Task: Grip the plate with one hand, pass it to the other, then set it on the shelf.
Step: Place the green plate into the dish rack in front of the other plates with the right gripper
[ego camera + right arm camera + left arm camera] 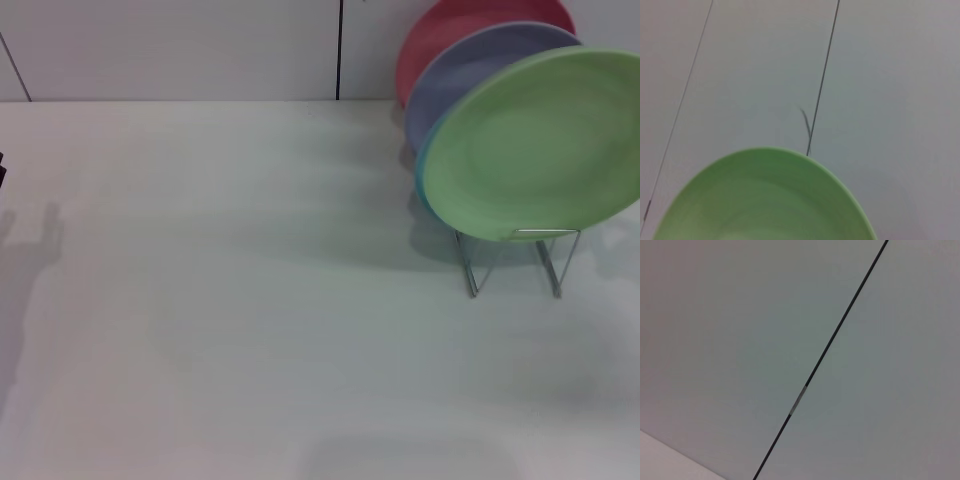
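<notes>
The green plate [540, 150] stands tilted at the front of the wire rack [515, 262], before 3 other plates. The left gripper is part open. The right one does not show, so its jaws cannot be told.

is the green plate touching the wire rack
Touching. In the head view the green plate stands tilted at the front of the wire rack, its lower rim meeting the wire loop with no gap. The right pincer does not show in any view.

You're looking at a staged test bench rather than a home kitchen: a plain white counter [220, 300], white panelled wall [170, 50], and one wire rack [515, 262] of coloured plates [540, 150].
</notes>
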`<state>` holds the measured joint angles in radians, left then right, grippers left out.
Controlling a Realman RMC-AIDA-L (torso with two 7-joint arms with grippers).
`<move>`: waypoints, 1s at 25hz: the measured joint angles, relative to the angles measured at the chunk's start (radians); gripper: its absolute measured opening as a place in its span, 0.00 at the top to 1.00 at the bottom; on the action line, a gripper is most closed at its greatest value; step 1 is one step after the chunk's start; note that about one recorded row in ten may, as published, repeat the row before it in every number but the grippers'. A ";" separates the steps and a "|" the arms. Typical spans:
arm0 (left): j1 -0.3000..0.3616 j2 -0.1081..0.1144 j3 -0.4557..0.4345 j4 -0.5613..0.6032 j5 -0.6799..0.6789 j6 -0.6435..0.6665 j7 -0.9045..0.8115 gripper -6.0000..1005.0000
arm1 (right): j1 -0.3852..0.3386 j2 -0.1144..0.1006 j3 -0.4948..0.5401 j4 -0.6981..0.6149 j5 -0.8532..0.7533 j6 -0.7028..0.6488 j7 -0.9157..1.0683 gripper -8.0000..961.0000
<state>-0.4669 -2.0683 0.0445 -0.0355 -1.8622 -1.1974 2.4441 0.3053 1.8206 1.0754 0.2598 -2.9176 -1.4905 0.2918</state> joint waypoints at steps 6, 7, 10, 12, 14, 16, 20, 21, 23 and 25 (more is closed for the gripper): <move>0.001 0.002 0.000 0.000 0.000 -0.001 -0.002 0.38 | 0.000 0.013 0.008 -0.011 0.000 -0.001 -0.022 0.96; 0.001 0.002 0.000 0.000 0.000 -0.001 -0.002 0.38 | 0.000 0.016 0.012 -0.012 0.000 -0.001 -0.026 0.96; 0.002 0.004 0.000 0.000 0.000 -0.002 -0.003 0.38 | 0.000 0.027 0.022 -0.020 0.000 -0.002 -0.037 0.96; 0.002 0.004 0.001 0.001 0.000 -0.003 -0.004 0.38 | 0.000 0.029 0.024 -0.020 0.000 -0.003 -0.038 0.96; 0.002 0.004 0.005 0.003 0.000 -0.004 -0.006 0.38 | -0.003 0.033 0.027 -0.023 0.000 -0.006 -0.040 0.96; 0.002 0.004 0.008 0.006 0.000 -0.004 -0.011 0.38 | -0.006 0.034 0.027 -0.024 0.000 -0.010 -0.043 0.96; 0.002 0.004 0.009 0.008 0.000 -0.004 -0.017 0.38 | -0.010 0.035 0.027 -0.030 0.000 -0.014 -0.046 0.96; 0.002 0.004 0.009 0.008 0.000 -0.004 -0.017 0.38 | -0.010 0.036 0.027 -0.032 0.000 -0.014 -0.046 0.96; 0.002 0.004 0.010 0.009 0.000 -0.004 -0.017 0.38 | -0.011 0.037 0.028 -0.035 0.000 -0.014 -0.047 0.96; 0.002 0.004 0.011 0.010 0.000 -0.004 -0.017 0.38 | -0.011 0.039 0.028 -0.044 0.000 -0.015 -0.050 0.96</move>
<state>-0.4647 -2.0647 0.0554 -0.0258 -1.8623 -1.2014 2.4268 0.2945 1.8596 1.1037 0.2158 -2.9175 -1.5060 0.2413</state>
